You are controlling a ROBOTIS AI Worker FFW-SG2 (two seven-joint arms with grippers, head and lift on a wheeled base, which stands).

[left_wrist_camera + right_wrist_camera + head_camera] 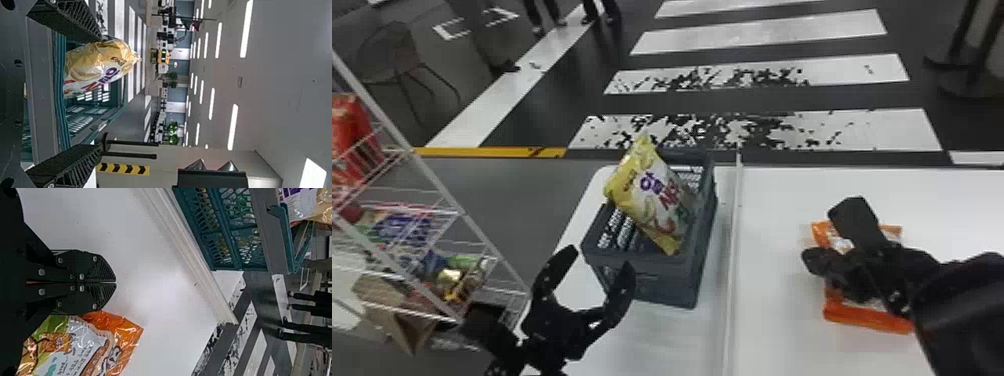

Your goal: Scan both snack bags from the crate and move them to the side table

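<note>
The yellow and white snack bag leans up out of the grey crate. My left gripper stands open on the near side of the crate, not touching the bag. In the left wrist view the left gripper has its fingers wide apart, with the yellow bag beyond them inside the crate rim. An orange snack bag lies flat on the right-hand white table. Over it is my right gripper; the right wrist view shows the right gripper shut, beside the orange bag.
A white wire rack with snack bags stands at the left. The crate rests on a white table, separated from the right-hand table by a raised white edge. Striped floor lies beyond.
</note>
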